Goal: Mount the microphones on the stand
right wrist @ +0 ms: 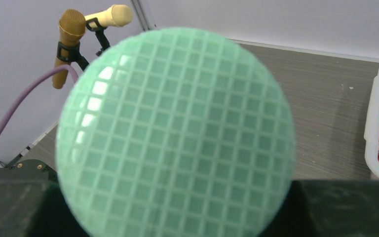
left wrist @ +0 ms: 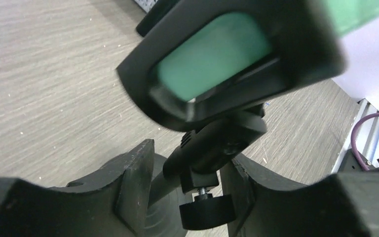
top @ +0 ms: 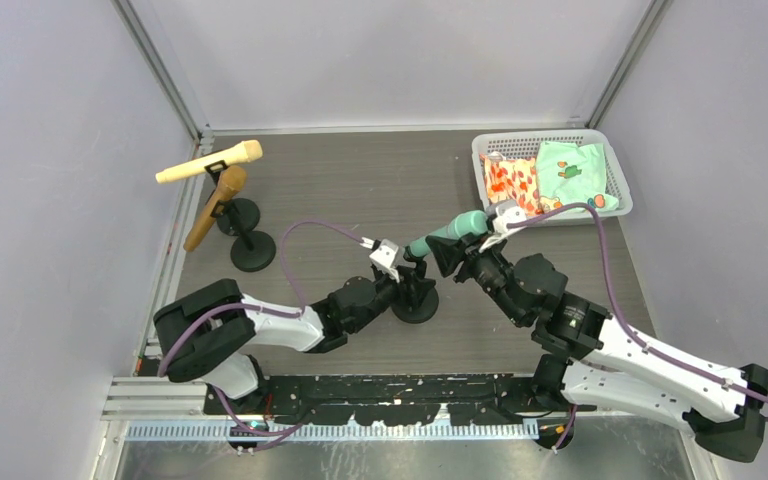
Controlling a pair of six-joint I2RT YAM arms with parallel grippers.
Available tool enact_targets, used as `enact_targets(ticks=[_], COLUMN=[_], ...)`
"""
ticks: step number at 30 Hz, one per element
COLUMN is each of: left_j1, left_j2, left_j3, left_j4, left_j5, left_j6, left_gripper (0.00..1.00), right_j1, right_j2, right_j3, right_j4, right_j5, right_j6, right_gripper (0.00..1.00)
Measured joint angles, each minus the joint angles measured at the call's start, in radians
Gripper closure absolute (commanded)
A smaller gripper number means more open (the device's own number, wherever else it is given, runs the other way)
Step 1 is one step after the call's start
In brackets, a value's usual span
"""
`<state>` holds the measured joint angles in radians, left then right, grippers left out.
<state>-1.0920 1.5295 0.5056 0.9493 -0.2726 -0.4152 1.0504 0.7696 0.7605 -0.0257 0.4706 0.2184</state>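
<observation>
At the table's far left, the cream-yellow microphone and the golden-brown microphone sit clipped on two black round-based stands, well clear of the arms. In the middle, the left gripper's jaws stand slightly apart, straddling the neck of a third stand. In this stand's black clip lies the smooth handle of the mint-green microphone. The right gripper's jaws are clamped on this microphone near its grid-textured round head. Far right, a white perforated basket holds patterned cloths.
</observation>
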Motion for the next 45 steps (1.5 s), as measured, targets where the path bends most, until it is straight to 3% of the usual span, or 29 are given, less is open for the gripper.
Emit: enact_targets(ticks=[10, 17, 20, 26, 36, 45], left_j1=[-0.021, -0.029, -0.032, -0.033, -0.032, -0.032], left_j2=[-0.087, -0.101, -0.101, -0.092, -0.079, -0.078], left_j3=[-0.013, -0.011, -0.008, 0.005, 0.046, 0.052], left_j4=[-0.025, -0.027, -0.027, -0.028, -0.049, -0.060], left_j5=[-0.016, -0.060, -0.076, -0.092, -0.093, -0.085], left_j6=[-0.102, -0.095, -0.087, -0.082, -0.084, -0.056], left_gripper=[0.48, 0.73, 0.77, 0.60, 0.59, 0.85], right_j1=[0.003, 0.006, 0.006, 0.006, 0.006, 0.006], right_j2=[-0.052, -0.091, -0.108, -0.131, -0.137, -0.137], right_j3=[-0.108, -0.167, -0.199, -0.243, -0.248, -0.248], right_j4=[0.138, 0.209, 0.251, 0.314, 0.324, 0.325], right_j5=[0.033, 0.051, 0.052, 0.053, 0.072, 0.075], right_j6=[0.021, 0.018, 0.014, 0.001, -0.010, -0.014], right_gripper=[0.99, 0.99, 0.99, 0.99, 1.00, 0.99])
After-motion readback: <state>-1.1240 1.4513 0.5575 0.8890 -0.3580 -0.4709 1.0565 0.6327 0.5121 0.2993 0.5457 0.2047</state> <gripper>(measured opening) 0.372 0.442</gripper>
